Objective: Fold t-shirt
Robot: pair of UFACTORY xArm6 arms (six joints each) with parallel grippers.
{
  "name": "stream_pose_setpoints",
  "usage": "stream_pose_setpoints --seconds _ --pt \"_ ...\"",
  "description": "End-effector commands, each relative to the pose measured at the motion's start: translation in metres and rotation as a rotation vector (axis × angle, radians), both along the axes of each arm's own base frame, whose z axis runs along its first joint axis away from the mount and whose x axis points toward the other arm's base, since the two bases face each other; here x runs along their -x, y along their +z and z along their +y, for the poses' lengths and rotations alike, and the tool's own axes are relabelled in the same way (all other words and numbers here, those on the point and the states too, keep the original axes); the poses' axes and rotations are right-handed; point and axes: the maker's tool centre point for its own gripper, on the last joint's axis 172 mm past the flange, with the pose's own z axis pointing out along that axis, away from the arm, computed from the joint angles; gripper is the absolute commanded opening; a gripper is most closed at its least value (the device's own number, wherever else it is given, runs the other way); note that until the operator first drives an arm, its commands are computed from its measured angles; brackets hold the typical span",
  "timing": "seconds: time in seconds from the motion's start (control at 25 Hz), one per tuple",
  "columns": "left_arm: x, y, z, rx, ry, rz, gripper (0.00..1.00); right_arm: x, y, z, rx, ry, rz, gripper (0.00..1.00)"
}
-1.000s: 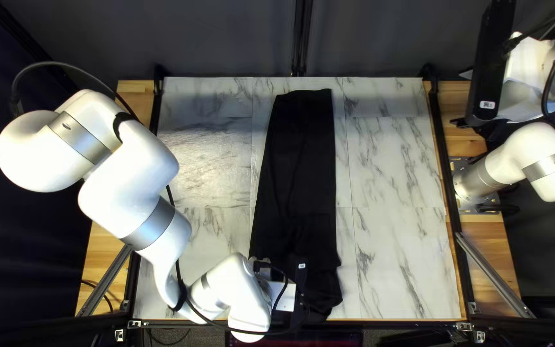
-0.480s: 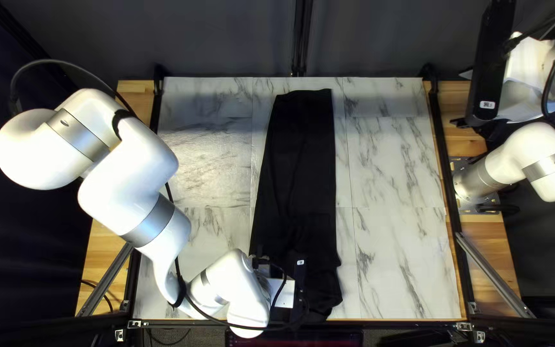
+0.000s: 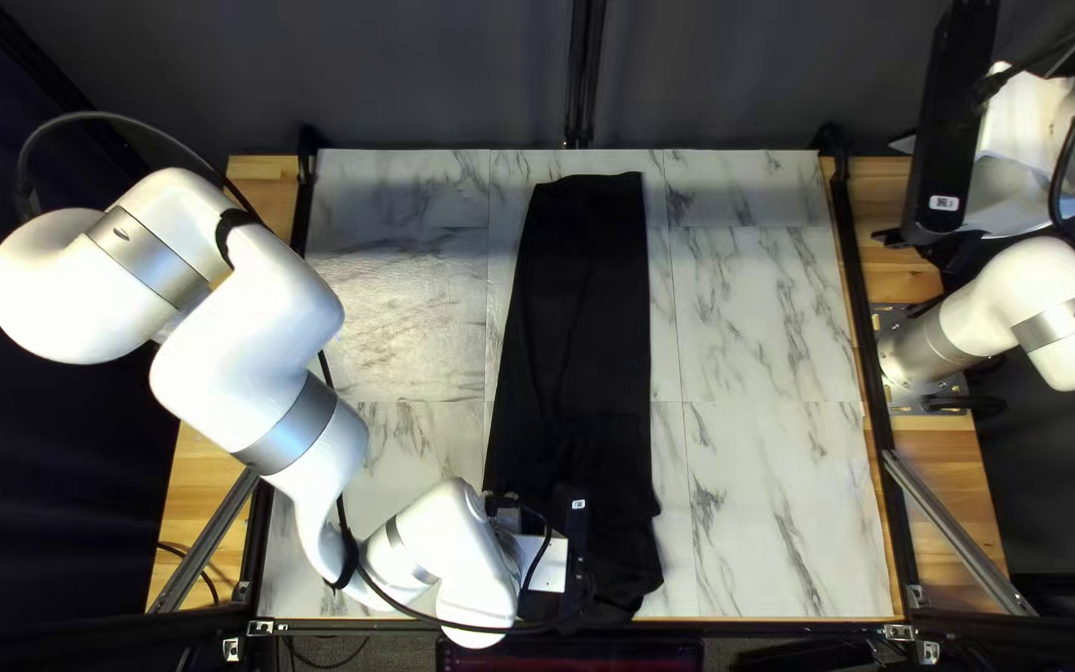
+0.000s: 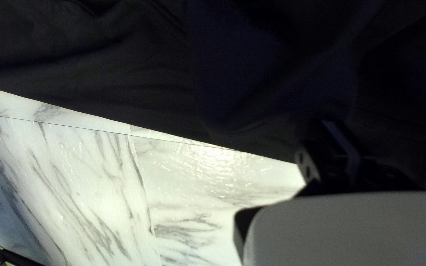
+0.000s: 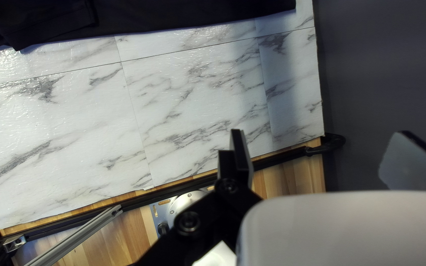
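From where I stand, the black t-shirt (image 3: pixel 581 311) lies flat as a long, narrow strip, straight on the marble-patterned surface (image 3: pixel 762 311) with no container under or around it. It looks folded lengthwise, its near end lumpier than its far one.

Over that near end is the left end effector (image 4: pixel 338 143); black on black, I can't tell whether it is apart, together or clamped on cloth. The step seems to be gripping or tidying that end for the next fold. To do it well, I'd take every layer at the hem, lift just enough to free it, then carry it evenly toward the shirt's far end, keeping the long edges in line. A shallow grip could catch only the top layer and skew the strip.

Well apart from the shirt, on its right in the top left view, the right end effector (image 5: pixel 326 152) has its fingers spread, nothing between them. Beyond the shirt's far end hangs the dark curtain (image 3: pixel 438 75).
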Motion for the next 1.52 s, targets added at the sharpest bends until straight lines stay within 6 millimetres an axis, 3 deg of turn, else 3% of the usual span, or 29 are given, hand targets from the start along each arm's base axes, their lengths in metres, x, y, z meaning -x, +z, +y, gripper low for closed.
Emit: stream_pose_setpoints --seconds 0.04,0.08,0.12,0.4,0.56,1.0,1.16,1.32,1.52 --pt "0.000 0.000 -0.003 -0.001 -0.004 -0.002 0.77 0.000 0.000 0.000 0.000 0.000 0.000 1.00" --pt "0.000 -0.002 -0.003 0.001 -0.003 -0.002 0.94 0.000 0.000 0.000 0.000 0.000 0.000 1.00" --pt "0.000 -0.004 -0.003 0.003 -0.002 -0.002 1.00 0.000 0.000 0.000 0.000 0.000 0.000 1.00" --pt "-0.003 -0.003 -0.002 0.010 -0.004 -0.002 0.99 0.000 0.000 0.000 0.000 0.000 0.000 1.00" --pt "-0.003 -0.003 -0.002 0.013 -0.004 -0.003 0.90 0.000 0.000 0.000 0.000 0.000 0.000 1.00" --pt "-0.004 -0.003 0.000 0.013 0.001 -0.007 0.44 0.000 0.000 0.000 0.000 0.000 0.000 1.00" --pt "-0.005 -0.003 0.002 0.011 0.002 -0.007 0.37 0.000 0.000 0.000 0.000 0.000 0.000 1.00" --pt "-0.006 -0.008 0.006 0.014 0.007 -0.009 0.11 0.000 0.000 0.000 0.000 0.000 0.000 1.00" --pt "-0.005 -0.011 0.007 0.020 0.013 -0.011 0.07 0.000 0.000 0.000 0.000 0.000 0.000 1.00"
